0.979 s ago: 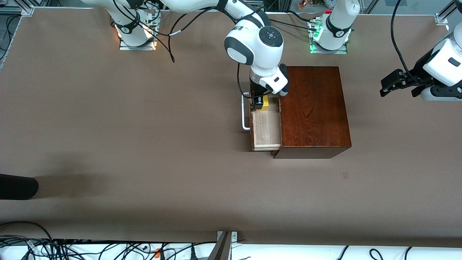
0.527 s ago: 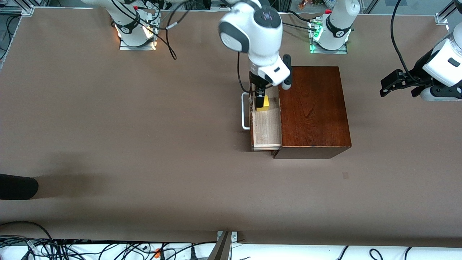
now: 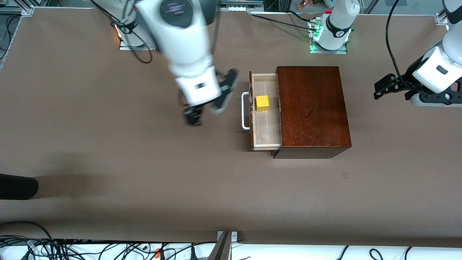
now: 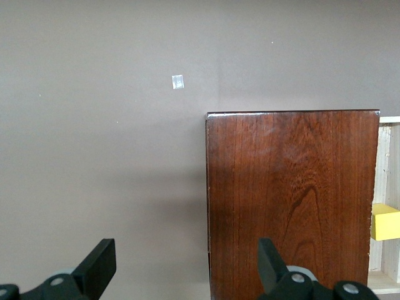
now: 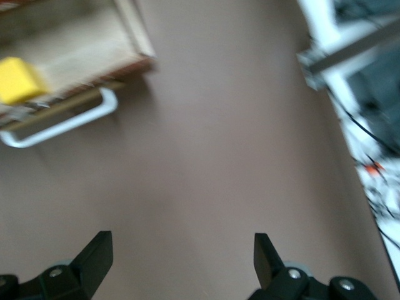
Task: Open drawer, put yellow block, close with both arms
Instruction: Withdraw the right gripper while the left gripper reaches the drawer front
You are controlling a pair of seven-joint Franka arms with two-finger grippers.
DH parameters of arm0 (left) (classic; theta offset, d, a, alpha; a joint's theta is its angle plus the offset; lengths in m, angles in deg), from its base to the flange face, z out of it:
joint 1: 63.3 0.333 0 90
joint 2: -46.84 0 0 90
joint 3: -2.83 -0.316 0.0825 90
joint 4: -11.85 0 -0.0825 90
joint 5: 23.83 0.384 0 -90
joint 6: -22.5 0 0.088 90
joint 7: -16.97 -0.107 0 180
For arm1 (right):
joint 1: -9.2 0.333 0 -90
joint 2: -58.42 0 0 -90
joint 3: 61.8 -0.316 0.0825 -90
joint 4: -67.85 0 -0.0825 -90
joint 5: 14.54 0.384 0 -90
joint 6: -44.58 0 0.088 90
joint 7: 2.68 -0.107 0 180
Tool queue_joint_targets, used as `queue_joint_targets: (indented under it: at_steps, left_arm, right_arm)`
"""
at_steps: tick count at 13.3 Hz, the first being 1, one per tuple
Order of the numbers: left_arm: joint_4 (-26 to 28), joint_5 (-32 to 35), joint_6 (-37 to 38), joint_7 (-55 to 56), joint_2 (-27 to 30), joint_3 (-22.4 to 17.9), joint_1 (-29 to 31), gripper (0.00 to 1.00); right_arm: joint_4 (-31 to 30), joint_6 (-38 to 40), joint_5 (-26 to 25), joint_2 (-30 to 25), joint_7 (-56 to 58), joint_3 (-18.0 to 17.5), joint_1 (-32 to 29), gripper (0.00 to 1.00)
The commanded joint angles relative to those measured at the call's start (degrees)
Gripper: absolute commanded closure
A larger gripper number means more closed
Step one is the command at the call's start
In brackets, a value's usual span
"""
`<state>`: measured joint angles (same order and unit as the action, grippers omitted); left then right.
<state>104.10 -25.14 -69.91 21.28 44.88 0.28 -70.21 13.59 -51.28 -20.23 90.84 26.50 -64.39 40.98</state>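
Right fingers (image 5: 97, 253) spread wide, holding nothing. Right gripper (image 3: 193, 117) blurred in the front view, up over bare counter (image 3: 108, 144) beside the drawer's handle (image 3: 245, 111), toward the right arm's end. Probably pulling clear so the way to the drawer front is free.

Left fingers (image 4: 100, 265) also spread wide and empty. Left gripper (image 3: 384, 86) hanging over bare counter at the left arm's end, well apart from the box (image 3: 312, 108), aimed toward it. Starting to move slowly toward the box, likely placed to brace or push when closing comes.

Block (image 3: 262, 103) lying inside the drawer (image 3: 267, 133), on the pale wood floor, in the half farther from the front camera, apart from both grippers. Drawer pulled partway out of the box toward the right arm's end, white handle outermost.

Judged from this: opening and placing done; only closing left. Handle and dark drawer front exposed for a push.
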Motion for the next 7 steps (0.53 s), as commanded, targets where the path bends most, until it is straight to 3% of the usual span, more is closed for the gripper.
queue_joint_targets:
  at_steps: [1, 3, 5, 7]
  left_arm:
    - [-1.73, -0.70, 0.40, -0.18, -2.33, 1.22, -0.73, 0.00]
    - [-1.73, -0.53, 0.48, -1.40, -4.27, 3.33, -1.00, 0.00]
    - [-1.90, -0.96, 0.66, -2.03, -7.77, 5.79, -1.26, 0.00]
    - [-2.16, -3.42, 0.93, -2.90, -8.23, 8.42, -2.66, 0.00]
  right_arm:
    - [-1.90, 2.93, 7.75, -4.11, -1.15, 0.39, -9.50, 0.00]
    - [-2.08, 7.51, 11.58, -6.39, -0.97, 0.92, -14.79, 0.00]
    - [-3.56, 8.23, 11.58, -8.67, -1.67, 4.33, -15.87, 0.00]
    - [-9.08, 9.10, 11.67, -14.02, -2.28, 7.24, -15.78, 0.00]
